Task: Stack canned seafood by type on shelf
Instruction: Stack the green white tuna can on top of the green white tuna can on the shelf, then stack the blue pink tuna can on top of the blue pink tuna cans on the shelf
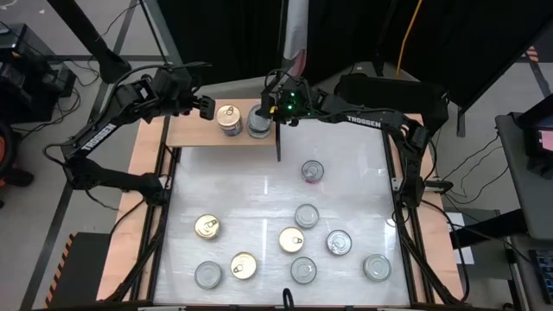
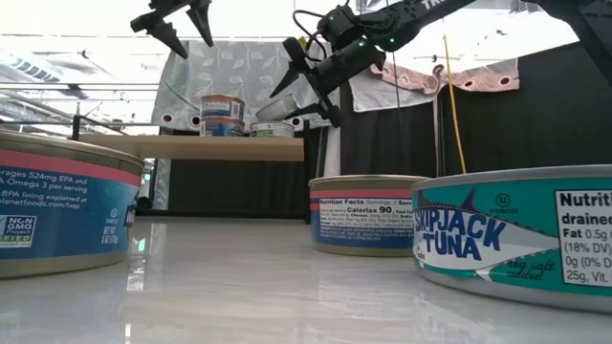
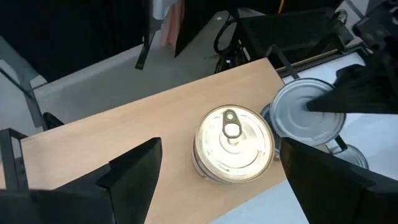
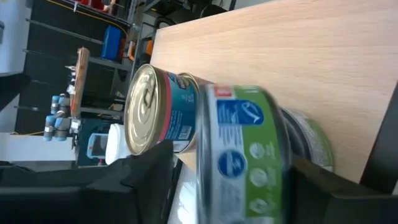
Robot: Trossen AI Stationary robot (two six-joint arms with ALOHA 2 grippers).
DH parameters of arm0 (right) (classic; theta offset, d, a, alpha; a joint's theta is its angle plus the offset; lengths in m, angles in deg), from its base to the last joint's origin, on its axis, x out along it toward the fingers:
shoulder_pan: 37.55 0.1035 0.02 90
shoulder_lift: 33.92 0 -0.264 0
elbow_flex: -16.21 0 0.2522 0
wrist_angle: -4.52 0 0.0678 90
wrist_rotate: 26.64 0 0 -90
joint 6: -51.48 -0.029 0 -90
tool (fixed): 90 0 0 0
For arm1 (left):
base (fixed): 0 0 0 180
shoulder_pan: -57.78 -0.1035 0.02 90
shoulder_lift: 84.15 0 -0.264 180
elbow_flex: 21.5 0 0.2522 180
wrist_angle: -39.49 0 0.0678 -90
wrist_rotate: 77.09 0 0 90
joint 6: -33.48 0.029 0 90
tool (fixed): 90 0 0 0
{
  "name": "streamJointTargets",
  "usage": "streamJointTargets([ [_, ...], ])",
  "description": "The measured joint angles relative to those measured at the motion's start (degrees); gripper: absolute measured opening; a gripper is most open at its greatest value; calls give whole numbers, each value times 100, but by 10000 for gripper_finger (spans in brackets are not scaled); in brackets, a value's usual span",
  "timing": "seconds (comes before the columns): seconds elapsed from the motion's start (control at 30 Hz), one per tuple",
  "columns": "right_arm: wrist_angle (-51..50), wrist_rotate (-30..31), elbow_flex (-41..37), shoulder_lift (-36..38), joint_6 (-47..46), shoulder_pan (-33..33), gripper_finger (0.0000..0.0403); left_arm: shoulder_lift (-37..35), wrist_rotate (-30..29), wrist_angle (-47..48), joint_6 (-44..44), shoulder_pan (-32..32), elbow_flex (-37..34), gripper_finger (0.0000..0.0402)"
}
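Half-open right gripper (image 1: 262, 111) straddling green-label tin (image 4: 242, 155).

Two dark six-joint arms — matte black from base to fingertip

The left arm (image 1: 104, 138) and the right arm (image 1: 380, 121) each carry white block lettering along a link, reading TROSSEN on the right one. Black cables loop beside the joints. Small green lights glow on the right wrist, just behind the right end effector (image 1: 263, 111). The left end effector (image 1: 207, 107) ends in the same two flat, tapering black fingers (image 3: 134, 168) — angular wedges with plain, unmarked faces.
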Motion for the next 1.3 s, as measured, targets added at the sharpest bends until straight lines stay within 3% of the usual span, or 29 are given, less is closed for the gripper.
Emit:
streamJointTargets([
  [0.27, 77, 17, 0, 0, 258, 8, 334, 0, 12, 7, 76, -15, 0, 325],
  [0.4, 86, 13, 0, 4, 535, 8, 362, 0, 12, 2, 72, -15, 0, 325],
  [0.8, 139, -46, 0, -72, 1527, 7, 365, 0, 261, -15, 65, 5, 0, 325],
  [1.3, 762, 450, -1, -153, 2590, 8, 365, -7, 436, -22, 67, 9, 0, 325],
])
